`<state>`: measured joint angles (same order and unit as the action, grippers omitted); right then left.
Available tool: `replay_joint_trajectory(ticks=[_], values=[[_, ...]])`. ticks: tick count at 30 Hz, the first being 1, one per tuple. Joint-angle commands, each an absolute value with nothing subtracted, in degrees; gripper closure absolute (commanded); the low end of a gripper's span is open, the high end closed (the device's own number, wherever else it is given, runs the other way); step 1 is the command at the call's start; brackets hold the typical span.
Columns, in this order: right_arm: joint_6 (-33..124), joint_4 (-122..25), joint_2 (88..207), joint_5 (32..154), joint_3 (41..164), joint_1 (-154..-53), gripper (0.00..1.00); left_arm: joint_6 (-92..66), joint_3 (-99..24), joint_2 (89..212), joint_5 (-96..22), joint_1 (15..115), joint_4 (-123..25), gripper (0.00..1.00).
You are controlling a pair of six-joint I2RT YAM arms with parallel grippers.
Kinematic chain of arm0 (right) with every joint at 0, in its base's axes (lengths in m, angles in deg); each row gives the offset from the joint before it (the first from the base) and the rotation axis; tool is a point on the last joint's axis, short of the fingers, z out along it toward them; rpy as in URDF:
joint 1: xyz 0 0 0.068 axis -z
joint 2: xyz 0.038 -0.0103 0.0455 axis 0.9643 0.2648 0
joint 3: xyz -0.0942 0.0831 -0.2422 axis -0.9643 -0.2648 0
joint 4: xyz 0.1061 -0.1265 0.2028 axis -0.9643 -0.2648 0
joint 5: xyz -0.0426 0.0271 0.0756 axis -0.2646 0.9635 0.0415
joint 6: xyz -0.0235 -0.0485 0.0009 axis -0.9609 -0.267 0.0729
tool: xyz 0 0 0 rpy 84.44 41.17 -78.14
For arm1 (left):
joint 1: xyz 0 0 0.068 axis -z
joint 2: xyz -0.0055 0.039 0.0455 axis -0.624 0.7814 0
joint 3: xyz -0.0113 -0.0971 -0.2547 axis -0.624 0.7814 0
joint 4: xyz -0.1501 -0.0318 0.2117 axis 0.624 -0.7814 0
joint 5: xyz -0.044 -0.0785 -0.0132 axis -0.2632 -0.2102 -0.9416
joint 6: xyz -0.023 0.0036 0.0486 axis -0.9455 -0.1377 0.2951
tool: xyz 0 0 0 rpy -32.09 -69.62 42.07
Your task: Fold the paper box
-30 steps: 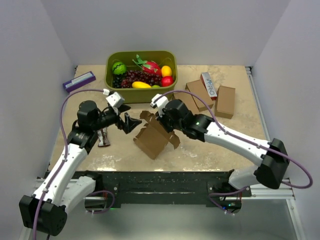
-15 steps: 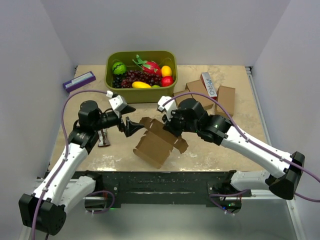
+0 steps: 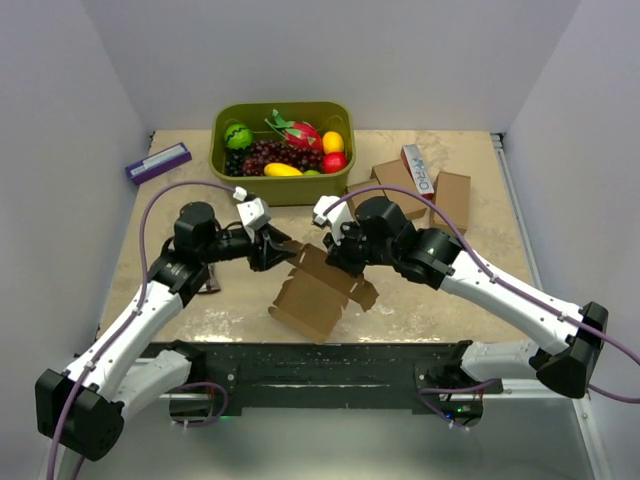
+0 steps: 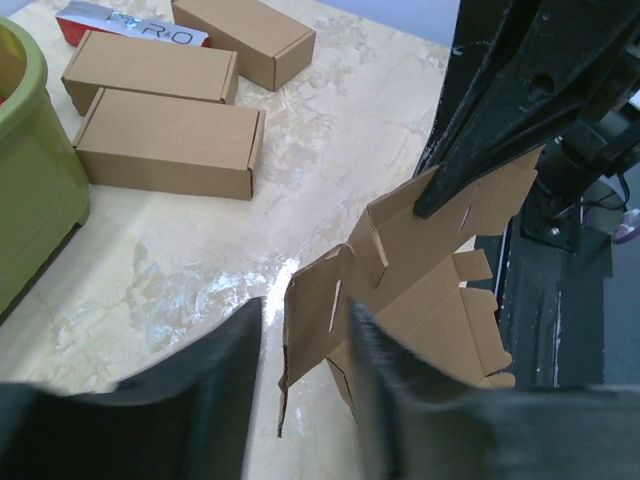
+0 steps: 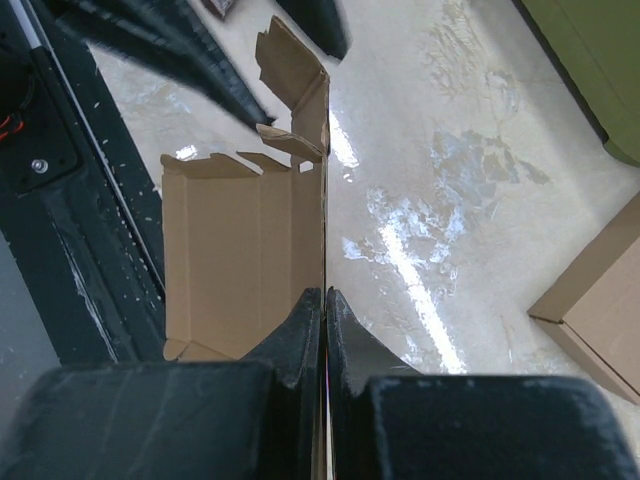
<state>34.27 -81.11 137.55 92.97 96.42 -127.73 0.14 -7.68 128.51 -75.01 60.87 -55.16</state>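
Observation:
The paper box, a half-opened brown cardboard carton with loose flaps, hangs tilted just above the table's near middle. My right gripper is shut on one thin upright wall of it; in the right wrist view the fingers pinch that wall's edge, with the open box to their left. My left gripper has reached the box's upper left corner. In the left wrist view its blurred fingers straddle a slotted end flap of the box. A gap still shows between the left finger and the flap.
A green basket of fruit stands at the back. Three closed brown boxes and a white-and-red carton lie at the back right. A purple-and-white box lies at the far left, a small dark item beside the left arm.
My left arm has swung right to the box and its jaws have narrowed around the flap. The right arm first shifted right and turned the box, then held still.

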Motion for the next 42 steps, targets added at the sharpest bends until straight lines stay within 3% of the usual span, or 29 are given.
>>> replay_joint_trajectory(ticks=[1, 6, 7, 8, 10, 11, 14, 18, 24, 32, 42], values=[[33.5, -81.2, 136.8, 92.1, 99.2, -127.7, 1.00, 1.5, -7.7, 128.8, -73.1, 63.0, -54.4, 0.69], [34.7, -79.4, 135.3, 89.8, 98.3, -127.7, 0.99, 2.1, -7.7, 129.2, -69.7, 65.0, -55.1, 0.97], [35.6, -78.5, 134.8, 88.6, 98.1, -127.6, 0.91, 2.1, -7.7, 129.2, -68.8, 65.1, -55.2, 1.00], [36.3, -78.0, 134.5, 86.0, 97.7, -127.7, 0.70, 2.0, -7.7, 129.2, -67.6, 65.2, -55.8, 1.00], [38.5, -77.1, 133.8, 80.9, 97.3, -127.7, 0.50, 1.8, -7.7, 128.6, -62.6, 65.6, -56.4, 1.00], [41.2, -76.7, 133.5, 78.6, 97.1, -127.7, 0.35, 1.3, -7.5, 128.4, -60.6, 65.6, -56.5, 1.00], [49.1, -76.6, 132.1, 70.3, 97.7, -127.6, 0.20, 0.1, -6.8, 127.2, -54.1, 65.8, -56.5, 1.00], [69.2, -74.7, 127.8, 65.4, 96.1, -127.6, 0.18, -0.9, -6.7, 127.1, -46.9, 66.1, -57.3, 1.00], [93.6, -42.7, 120.7, 76.1, 74.1, -127.7, 0.18, -0.9, -6.7, 128.1, -46.5, 66.9, -57.2, 1.00], [101.7, -34.8, 126.8, 72.4, 72.2, -127.7, 0.17, -0.5, -6.7, 128.3, -48.3, 68.1, -56.9, 1.00], [111.2, -31.3, 126.1, 66.7, 65.6, -127.2, 0.17, 0.2, -6.5, 128.1, -48.9, 70.0, -56.8, 1.00]])
